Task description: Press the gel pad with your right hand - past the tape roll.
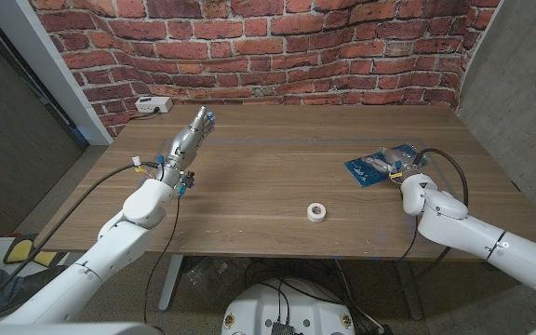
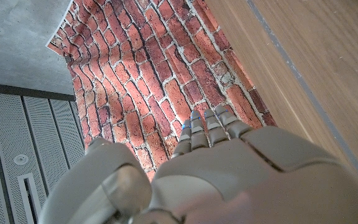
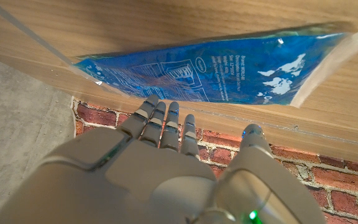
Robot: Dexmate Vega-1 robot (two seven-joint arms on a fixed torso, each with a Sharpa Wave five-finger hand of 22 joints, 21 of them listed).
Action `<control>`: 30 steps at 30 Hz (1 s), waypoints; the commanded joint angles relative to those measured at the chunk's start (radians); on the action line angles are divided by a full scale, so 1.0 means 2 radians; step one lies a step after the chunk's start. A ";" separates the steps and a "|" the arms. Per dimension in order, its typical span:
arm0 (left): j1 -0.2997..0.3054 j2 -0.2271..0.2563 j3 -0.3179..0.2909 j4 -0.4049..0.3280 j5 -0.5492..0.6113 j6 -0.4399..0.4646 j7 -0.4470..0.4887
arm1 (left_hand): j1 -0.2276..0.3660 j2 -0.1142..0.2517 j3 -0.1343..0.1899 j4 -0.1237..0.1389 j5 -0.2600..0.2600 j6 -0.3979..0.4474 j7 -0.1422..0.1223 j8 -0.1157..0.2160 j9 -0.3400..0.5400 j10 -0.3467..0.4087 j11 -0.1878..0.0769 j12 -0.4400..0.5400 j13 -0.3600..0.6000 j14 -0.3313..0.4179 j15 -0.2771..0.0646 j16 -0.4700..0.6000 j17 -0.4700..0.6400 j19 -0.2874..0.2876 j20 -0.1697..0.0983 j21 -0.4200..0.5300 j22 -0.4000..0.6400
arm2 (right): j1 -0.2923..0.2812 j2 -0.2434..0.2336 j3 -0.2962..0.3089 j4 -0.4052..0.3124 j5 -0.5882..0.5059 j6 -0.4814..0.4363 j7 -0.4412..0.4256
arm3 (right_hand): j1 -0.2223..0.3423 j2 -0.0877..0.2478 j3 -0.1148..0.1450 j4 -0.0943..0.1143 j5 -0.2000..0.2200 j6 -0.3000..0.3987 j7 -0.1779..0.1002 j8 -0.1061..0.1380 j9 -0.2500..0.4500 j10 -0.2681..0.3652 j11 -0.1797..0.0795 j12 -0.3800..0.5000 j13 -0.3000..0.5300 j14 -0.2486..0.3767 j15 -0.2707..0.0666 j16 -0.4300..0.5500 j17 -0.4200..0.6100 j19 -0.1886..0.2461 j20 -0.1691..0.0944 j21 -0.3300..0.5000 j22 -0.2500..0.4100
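Observation:
A blue gel pad [image 1: 368,169] with a clear end lies on the wooden table [image 1: 277,158] at the right, beyond a white tape roll [image 1: 316,211]. My right hand [image 1: 406,171] is at the pad's near right end, fingers stretched out and holding nothing. In the right wrist view the gel pad [image 3: 229,65] lies just past the fingertips [image 3: 160,118] of the right hand [image 3: 166,174]; contact cannot be told. My left hand [image 1: 186,141] hovers at the left of the table, fingers straight and pointing to the far side, nothing in it. The left wrist view has the left hand [image 2: 216,168] before the brick wall.
A white box [image 1: 152,105] with a cable sits at the table's far left corner. A brick-pattern backdrop [image 1: 268,46] stands behind the table. The table's right edge runs close to the pad.

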 commanded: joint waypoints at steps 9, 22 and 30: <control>-0.004 0.007 -0.003 -0.001 0.000 0.001 -0.003 | 0.002 -0.001 -0.004 0.001 -0.001 0.002 0.000 0.000 0.000 0.004 -0.003 -0.001 0.002 0.002 -0.003 -0.001 0.001 -0.002 0.001 -0.001 0.001 | 0.024 -0.001 -0.024 0.003 -0.008 -0.028 0.025 | 0.005 -0.002 0.003 0.002 -0.002 0.024 0.000 0.011 0.001 0.000 0.001 0.001 0.001 -0.002 -0.001 0.000 0.002 0.006 -0.006 0.002 0.002; -0.008 0.006 -0.002 0.005 -0.003 0.001 -0.006 | 0.003 -0.001 -0.005 0.001 -0.001 0.002 -0.001 -0.001 0.000 0.005 -0.003 -0.001 0.002 0.002 -0.003 -0.002 0.001 -0.003 0.002 -0.002 0.001 | 0.047 0.003 -0.048 0.007 -0.018 -0.055 0.054 | 0.001 -0.003 0.002 0.005 -0.003 0.037 -0.001 0.015 0.000 0.003 0.003 0.002 0.001 -0.008 0.000 -0.001 0.003 0.001 -0.006 0.001 0.002; -0.009 0.005 -0.001 0.008 -0.004 0.000 -0.007 | 0.003 0.000 -0.005 0.001 -0.001 0.002 -0.002 -0.001 0.000 0.005 -0.004 -0.001 0.002 0.003 -0.003 -0.002 0.001 -0.003 0.003 -0.002 0.001 | 0.057 0.005 -0.060 0.012 -0.019 -0.063 0.066 | 0.001 -0.003 0.002 0.005 -0.003 0.038 0.002 0.015 0.000 0.004 0.003 0.003 0.001 -0.008 0.000 0.000 0.003 0.001 -0.006 0.001 0.002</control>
